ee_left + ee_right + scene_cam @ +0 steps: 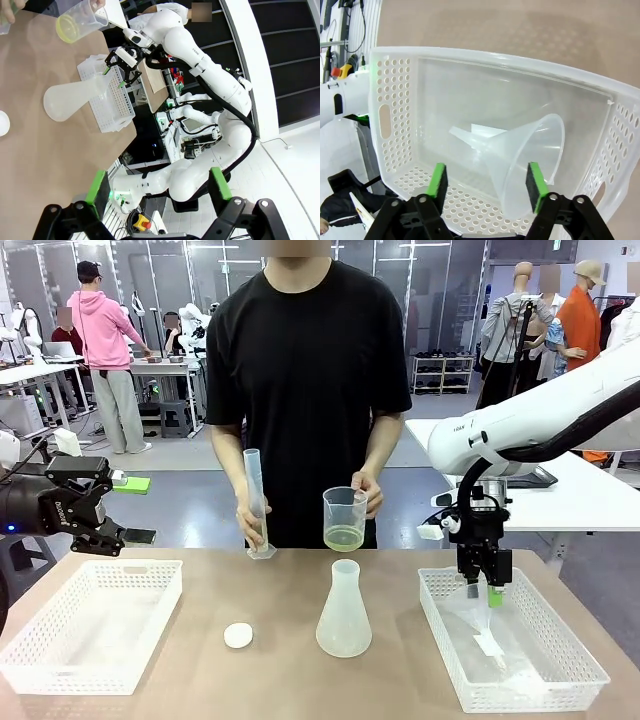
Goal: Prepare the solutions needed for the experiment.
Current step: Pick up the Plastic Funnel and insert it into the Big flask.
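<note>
Front view: solutions [344, 538] in held beaker [345, 508], well left of right pincer [483, 592], jaws apart.

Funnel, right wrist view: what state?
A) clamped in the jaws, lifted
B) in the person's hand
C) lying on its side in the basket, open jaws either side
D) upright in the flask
C: the funnel lies on its side on the floor of the white basket, with the right arm's green pads spread wide either side, jaws not closed on it.
</note>
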